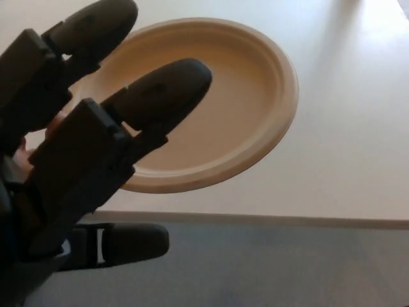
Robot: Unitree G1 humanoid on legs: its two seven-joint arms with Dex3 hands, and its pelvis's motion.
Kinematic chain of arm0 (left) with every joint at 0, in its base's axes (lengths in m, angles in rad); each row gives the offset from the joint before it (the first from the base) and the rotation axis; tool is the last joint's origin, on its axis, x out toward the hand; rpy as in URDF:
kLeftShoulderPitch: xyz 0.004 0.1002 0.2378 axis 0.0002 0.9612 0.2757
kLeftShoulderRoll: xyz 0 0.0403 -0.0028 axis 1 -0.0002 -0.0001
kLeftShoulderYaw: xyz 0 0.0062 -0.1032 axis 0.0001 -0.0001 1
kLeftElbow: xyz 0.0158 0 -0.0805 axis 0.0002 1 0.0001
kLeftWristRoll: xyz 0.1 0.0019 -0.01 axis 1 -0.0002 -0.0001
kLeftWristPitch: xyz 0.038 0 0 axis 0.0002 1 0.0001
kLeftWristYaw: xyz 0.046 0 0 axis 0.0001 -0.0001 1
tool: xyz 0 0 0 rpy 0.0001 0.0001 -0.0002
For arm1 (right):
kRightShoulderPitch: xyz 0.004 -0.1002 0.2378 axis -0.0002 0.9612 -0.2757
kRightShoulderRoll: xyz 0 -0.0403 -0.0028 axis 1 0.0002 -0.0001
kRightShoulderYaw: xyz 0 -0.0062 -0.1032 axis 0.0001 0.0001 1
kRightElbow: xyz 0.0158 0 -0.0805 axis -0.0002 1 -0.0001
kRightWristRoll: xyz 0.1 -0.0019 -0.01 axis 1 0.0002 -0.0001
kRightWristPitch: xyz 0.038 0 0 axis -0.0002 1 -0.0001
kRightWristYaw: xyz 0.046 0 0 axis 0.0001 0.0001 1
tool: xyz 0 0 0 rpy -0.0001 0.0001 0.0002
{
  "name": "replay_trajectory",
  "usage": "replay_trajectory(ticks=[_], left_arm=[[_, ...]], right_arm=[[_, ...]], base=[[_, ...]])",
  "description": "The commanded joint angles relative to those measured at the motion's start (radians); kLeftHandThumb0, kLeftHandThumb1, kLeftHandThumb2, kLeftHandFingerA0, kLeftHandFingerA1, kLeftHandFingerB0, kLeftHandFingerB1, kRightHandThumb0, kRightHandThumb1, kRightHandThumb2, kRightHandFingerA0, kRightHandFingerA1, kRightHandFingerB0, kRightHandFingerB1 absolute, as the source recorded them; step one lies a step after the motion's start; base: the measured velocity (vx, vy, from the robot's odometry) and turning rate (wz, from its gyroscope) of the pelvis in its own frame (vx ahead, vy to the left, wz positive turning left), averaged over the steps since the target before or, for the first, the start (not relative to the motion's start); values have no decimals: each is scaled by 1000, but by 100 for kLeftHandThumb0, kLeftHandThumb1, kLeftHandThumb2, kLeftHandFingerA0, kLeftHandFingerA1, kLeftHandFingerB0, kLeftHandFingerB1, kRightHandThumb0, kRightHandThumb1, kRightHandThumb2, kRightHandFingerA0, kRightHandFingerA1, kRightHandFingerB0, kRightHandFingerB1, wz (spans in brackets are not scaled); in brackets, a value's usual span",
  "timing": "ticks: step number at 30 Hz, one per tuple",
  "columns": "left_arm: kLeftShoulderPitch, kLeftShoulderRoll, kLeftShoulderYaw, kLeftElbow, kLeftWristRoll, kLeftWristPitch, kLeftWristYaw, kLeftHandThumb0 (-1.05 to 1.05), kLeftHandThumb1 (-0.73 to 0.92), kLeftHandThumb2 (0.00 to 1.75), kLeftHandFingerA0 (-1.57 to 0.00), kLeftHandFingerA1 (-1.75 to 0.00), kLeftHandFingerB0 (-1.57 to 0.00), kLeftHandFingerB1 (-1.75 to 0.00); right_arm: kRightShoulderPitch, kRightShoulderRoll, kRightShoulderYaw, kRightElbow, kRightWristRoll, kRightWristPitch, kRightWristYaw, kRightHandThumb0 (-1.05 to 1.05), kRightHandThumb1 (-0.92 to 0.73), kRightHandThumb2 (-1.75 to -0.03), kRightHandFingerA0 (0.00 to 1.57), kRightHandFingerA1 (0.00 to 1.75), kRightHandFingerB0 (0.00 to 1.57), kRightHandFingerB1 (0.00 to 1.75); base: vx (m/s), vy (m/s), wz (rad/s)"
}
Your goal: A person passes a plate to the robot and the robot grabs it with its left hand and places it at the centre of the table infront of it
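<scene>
Across the upper part of the head view runs the table [358, 128], a pale cream surface with a brighter band of light near its far right corner, and its front edge cuts straight across below the plate [230, 96]. Under that edge lies a grey-blue floor [287, 268]. Above the table, the plate is a tan, round, rimmed dish held tilted in the air, not resting on the surface. Left of the plate, a sliver of a person's hand [54, 125] shows at its left rim, mostly hidden, so its grip cannot be made out. Closest to the camera and also left of the plate, the left hand [83, 153] fills that side of the view: its two thick black fingers [160, 89] are spread apart and reach over the plate's left part, while the thumb [128, 242] juts out below the plate's lower rim. It appears to hold nothing, though whether the fingers touch the plate is hard to judge from this angle.
</scene>
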Motion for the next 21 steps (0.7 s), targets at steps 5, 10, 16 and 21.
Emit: replay_trajectory(ticks=[5, 10, 16, 21], left_arm=[[-84, 3, -129, 92, 392, 169, -222, -38, 14, 83, -1, -48, -1, -49], [-112, -8, -177, 135, 459, 189, -242, -88, 55, 58, -21, -31, -19, -30], [-124, -30, -239, 191, 546, 209, -253, -88, 49, 89, -17, -40, -17, -38], [-145, -49, -273, 231, 584, 239, -263, -92, 60, 59, -22, -32, -20, -29]], right_arm=[[-20, -25, -11, 6, 0, 14, 7, -65, -76, -63, 72, 62, 30, 39], [-28, -26, -13, 5, 2, 10, 9, -66, -76, -64, 69, 64, 30, 41], [-40, -28, -20, 6, 6, 18, 19, -67, -80, -64, 66, 62, 32, 41], [-47, -33, -1, 6, -14, 7, 24, -66, -81, -64, 65, 61, 32, 41]], base=[[0, 0, 0], [0, 0, 0], [0, 0, 0], [0, 0, 0]])
